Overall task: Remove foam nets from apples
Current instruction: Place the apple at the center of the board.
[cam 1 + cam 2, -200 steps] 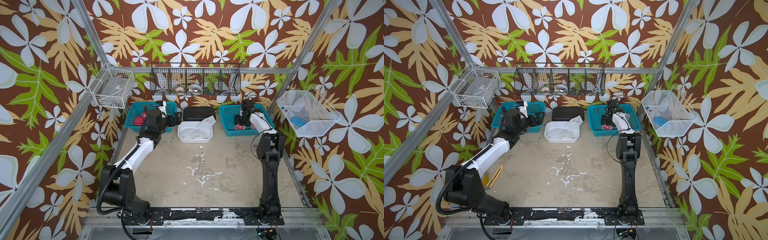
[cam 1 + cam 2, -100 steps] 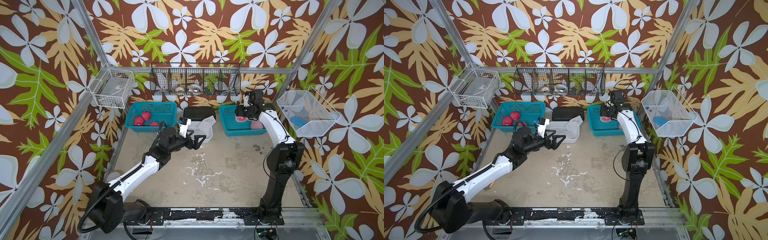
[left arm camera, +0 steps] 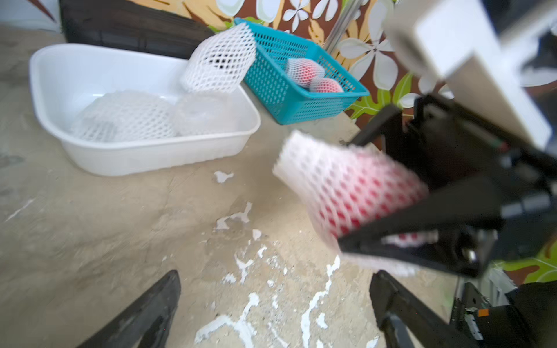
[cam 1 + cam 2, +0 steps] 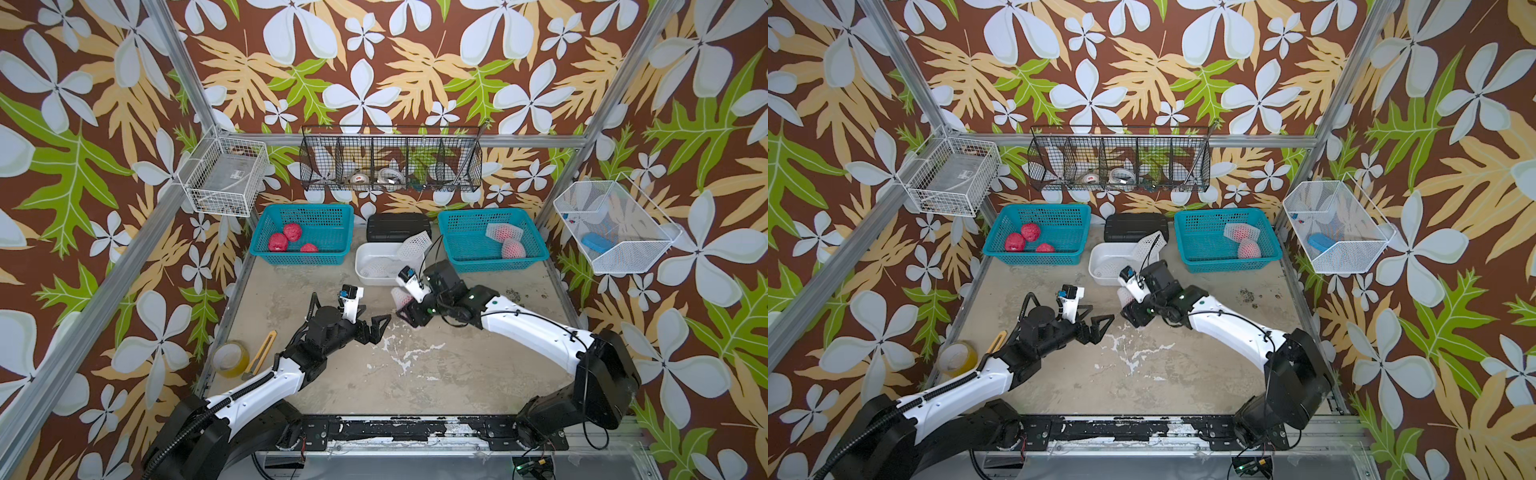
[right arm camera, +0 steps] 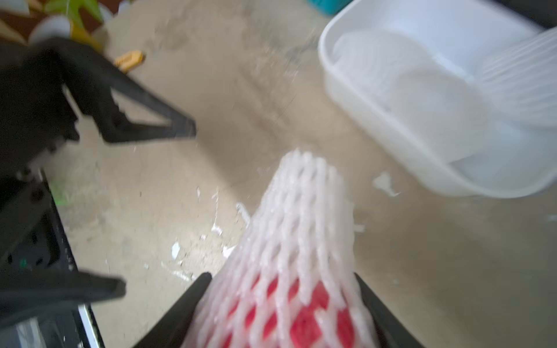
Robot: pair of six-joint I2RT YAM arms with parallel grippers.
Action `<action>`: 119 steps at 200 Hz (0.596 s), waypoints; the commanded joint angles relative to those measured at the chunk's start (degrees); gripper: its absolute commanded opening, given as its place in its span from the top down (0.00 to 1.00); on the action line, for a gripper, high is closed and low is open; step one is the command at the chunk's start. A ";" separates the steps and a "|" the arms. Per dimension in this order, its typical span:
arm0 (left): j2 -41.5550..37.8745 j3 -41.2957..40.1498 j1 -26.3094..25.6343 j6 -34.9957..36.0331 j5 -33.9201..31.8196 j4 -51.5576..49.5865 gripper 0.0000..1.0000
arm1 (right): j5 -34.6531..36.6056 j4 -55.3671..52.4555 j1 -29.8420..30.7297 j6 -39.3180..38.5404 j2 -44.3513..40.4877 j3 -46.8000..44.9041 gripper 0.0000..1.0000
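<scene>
Three bare apples point(image 4: 292, 232), deep red and bumpy-skinned, lie in the left teal basket point(image 4: 305, 258), a rectangular plastic lattice at the back of the table. Two wrapped apples point(image 4: 513, 249), pale pink through white mesh, lie in the matching right teal basket point(image 4: 490, 262). Between the baskets sits a white tub point(image 4: 365, 248) of smooth plastic with rounded corners. It holds empty nets point(image 4: 374, 268) lying flattened, and one upright net point(image 3: 220, 60) stands at a corner with crisp diamond holes. Behind the tub is a ribbed black case point(image 4: 395, 226). The right gripper point(image 5: 283, 301) is clamped on a netted apple point(image 3: 346, 192), held over the table in front of the tub. Its black fingers press both sides of the fruit, and the soft foam net point(image 5: 304, 217) tapers beyond the red skin into a puckered, empty tube end. The left gripper point(image 4: 376, 318) faces it, close but not touching, its triangular black jaws spread wide with nothing between them. The tabletop point(image 4: 415, 386) is matte beige, scuffed and flecked with white chips. A roll of yellowish tape point(image 4: 230, 358) and a yellow utility knife point(image 4: 262, 349) lie near its left edge.
</scene>
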 commanded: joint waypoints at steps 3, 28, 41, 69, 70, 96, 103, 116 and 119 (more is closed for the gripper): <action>-2.57 -2.48 -0.01 -1.55 -5.65 3.34 0.00 | 0.62 14.76 0.58 -1.48 -0.14 -6.56 0.32; -4.19 -3.20 0.03 -0.03 -8.46 0.46 0.00 | 2.55 17.31 0.71 -0.85 2.75 -9.08 0.33; -3.83 -3.46 0.00 0.46 -9.19 0.15 0.00 | 4.21 16.10 0.94 -1.32 4.99 -8.11 0.33; -0.15 -3.79 -0.01 0.75 -9.21 0.96 0.00 | 6.11 17.18 1.79 -1.70 7.40 -8.37 0.32; -0.02 -3.79 0.03 0.75 -9.21 0.96 0.00 | 6.14 17.19 1.78 -1.62 7.47 -8.39 0.32; 2.29 -3.42 -0.01 0.97 -9.13 1.58 0.00 | 7.20 18.54 1.83 -0.76 8.89 -8.56 0.28; 2.55 -3.57 0.06 0.93 -9.15 2.04 0.00 | 7.49 18.98 1.93 -0.49 9.17 -8.61 0.27; 2.89 -3.68 0.01 0.84 -9.24 2.96 0.00 | 7.00 19.31 1.94 -0.73 9.75 -8.49 0.27; 2.91 -3.63 -0.01 0.84 -9.22 3.03 0.00 | 6.97 19.31 1.91 -0.75 9.94 -8.41 0.26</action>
